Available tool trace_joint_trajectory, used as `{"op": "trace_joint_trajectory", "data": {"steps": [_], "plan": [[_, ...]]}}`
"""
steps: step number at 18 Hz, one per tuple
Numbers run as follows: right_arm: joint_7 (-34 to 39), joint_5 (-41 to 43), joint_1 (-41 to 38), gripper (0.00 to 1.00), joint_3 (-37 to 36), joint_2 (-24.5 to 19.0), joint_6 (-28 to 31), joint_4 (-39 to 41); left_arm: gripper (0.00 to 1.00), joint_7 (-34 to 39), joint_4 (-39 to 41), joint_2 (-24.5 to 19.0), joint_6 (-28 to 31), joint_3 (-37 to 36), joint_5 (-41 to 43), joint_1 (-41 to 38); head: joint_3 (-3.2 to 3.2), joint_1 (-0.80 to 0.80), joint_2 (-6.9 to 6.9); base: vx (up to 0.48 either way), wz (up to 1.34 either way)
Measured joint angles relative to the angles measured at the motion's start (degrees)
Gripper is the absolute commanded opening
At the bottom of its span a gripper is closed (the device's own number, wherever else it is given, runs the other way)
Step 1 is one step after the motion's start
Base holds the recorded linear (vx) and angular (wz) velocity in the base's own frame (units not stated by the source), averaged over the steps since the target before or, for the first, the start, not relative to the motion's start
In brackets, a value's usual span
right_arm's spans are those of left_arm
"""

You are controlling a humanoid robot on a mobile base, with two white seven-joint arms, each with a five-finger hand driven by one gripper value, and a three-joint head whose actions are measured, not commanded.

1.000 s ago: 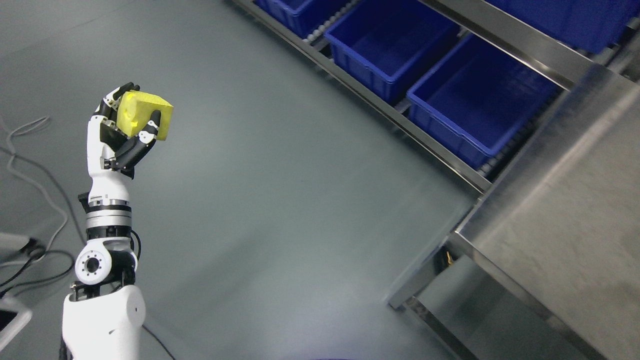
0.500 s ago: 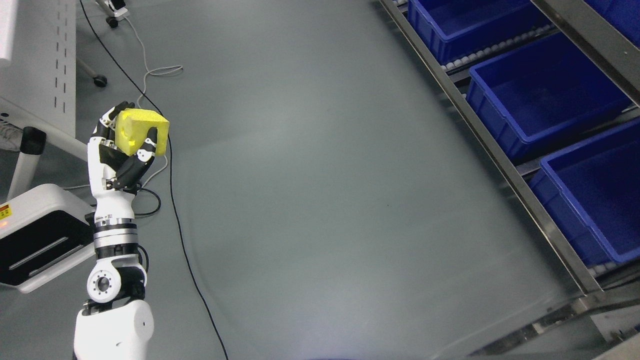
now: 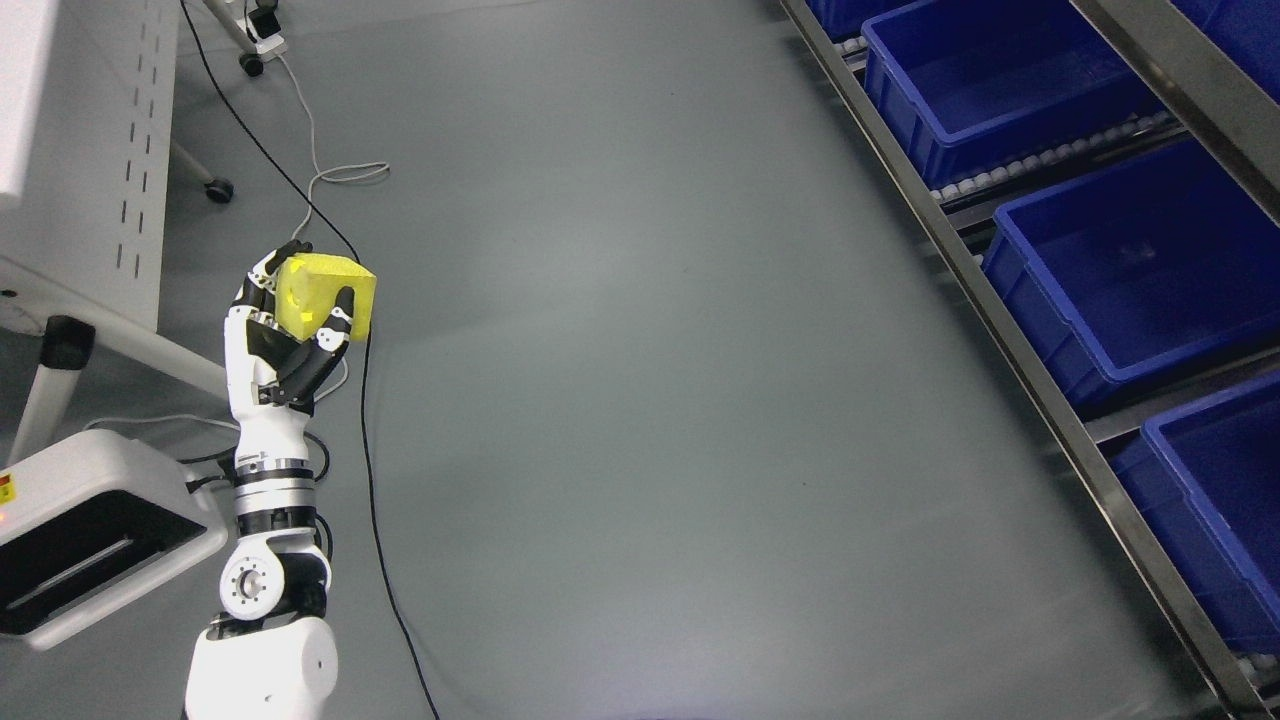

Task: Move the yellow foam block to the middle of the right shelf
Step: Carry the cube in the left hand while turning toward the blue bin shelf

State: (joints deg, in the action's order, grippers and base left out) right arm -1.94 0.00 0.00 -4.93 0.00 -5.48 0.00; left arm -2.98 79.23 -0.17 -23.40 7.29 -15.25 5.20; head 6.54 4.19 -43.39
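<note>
The shelf rack [image 3: 1010,330] is cut off by the right and top edges, so its full height and its levels cannot be made out. Three blue bins are seen on its roller rails: the upper bin [image 3: 1000,80] and the middle bin [image 3: 1140,270] are seen nearly whole, while the lowest bin [image 3: 1215,510] is cropped by the right edge. A further blue corner at the top edge is too cropped to be identified. A white perforated panel [image 3: 100,160] and a white device with a dark slot [image 3: 90,540] are cut off at the left edge and cannot be named more closely. The right arm is not seen.

The left arm enters from the bottom edge, left of the middle, and is held upright over the grey floor [image 3: 650,400]. The left hand [image 3: 290,335] is seen clamped on the yellow foam block [image 3: 325,295]: the fingers are curled against the block's left face, largely hidden behind it, and the thumb is pressed on its front face. The block is held clear of the floor, well apart from the rack. A black cable [image 3: 370,480] is laid on the floor, passing behind the hand.
</note>
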Motion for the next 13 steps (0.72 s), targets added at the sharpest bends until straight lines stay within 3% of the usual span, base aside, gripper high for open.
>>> {"op": "trace_joint_trajectory", "data": {"steps": [5,13], "plan": [[0.0,0.0,0.0,1.0,0.0,0.0,0.0,0.0,0.0,1.0,0.0,0.1,-0.7,-1.6,0.0,-2.3,0.0,0.0,0.0,0.416,-0.23],[0.0,0.0,0.0,1.0,0.0,0.0,0.0,0.0,0.0,1.1,4.1,0.1,-1.5,-2.7,0.0,-9.5,0.0,0.0,-0.02,0.542,-0.13]]}}
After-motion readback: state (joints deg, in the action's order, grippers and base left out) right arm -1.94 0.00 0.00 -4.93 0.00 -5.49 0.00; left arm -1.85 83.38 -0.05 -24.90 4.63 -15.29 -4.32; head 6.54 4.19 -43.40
